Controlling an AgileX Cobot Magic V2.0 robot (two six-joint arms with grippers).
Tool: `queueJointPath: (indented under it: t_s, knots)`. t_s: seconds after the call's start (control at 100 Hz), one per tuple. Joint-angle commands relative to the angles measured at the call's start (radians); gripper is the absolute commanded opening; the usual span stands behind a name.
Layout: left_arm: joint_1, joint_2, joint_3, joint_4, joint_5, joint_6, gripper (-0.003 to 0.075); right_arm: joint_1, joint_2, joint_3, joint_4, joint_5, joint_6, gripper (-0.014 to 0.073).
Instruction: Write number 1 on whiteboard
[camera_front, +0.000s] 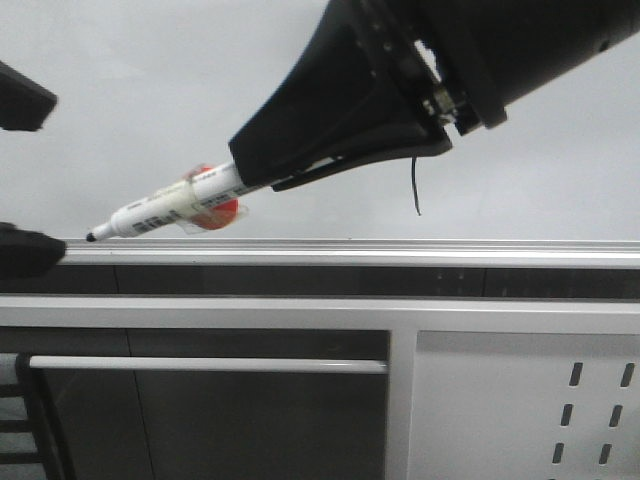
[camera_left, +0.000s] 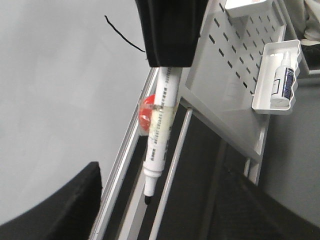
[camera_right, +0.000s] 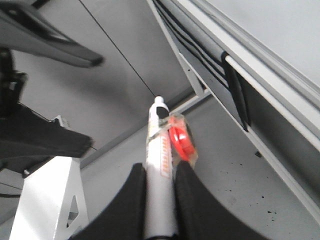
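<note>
The whiteboard fills the upper front view above its silver rail. The number 1 is a thin black stroke on it, partly behind my right arm; it also shows as a stroke in the left wrist view. My right gripper is shut on a white marker with an orange piece taped to it. The bare black tip points down-left, close to the rail and well left of the stroke. My left gripper stands open at the left edge, holding nothing, just past the tip.
Below the rail runs a dark channel and a white bar. A grey metal panel with slots stands at lower right. A white tray with a small bottle lies at the foot of that panel.
</note>
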Motion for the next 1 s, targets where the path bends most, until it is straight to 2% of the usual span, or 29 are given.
queueJointPath:
  t_s: [0.0, 0.27, 0.43, 0.65, 0.99]
  knots:
    - [0.008, 0.044, -0.048, 0.044, -0.073, -0.004, 0.0433, -0.002, -0.031, -0.043, -0.011, -0.021, 0.005, -0.006]
    - [0.008, 0.171, -0.117, 0.09, -0.054, -0.004, 0.0424, -0.002, -0.031, -0.045, -0.011, -0.018, 0.057, -0.006]
    - [0.008, 0.194, -0.145, 0.095, -0.051, -0.004, 0.0375, -0.002, -0.031, -0.045, -0.011, -0.01, 0.077, -0.006]
    - [0.015, 0.196, -0.149, 0.097, -0.051, -0.004, 0.037, -0.002, -0.031, -0.045, -0.011, -0.01, 0.083, -0.006]
    - [0.015, 0.196, -0.149, 0.097, -0.051, -0.004, 0.0272, -0.002, -0.031, -0.062, -0.011, -0.037, 0.097, -0.006]
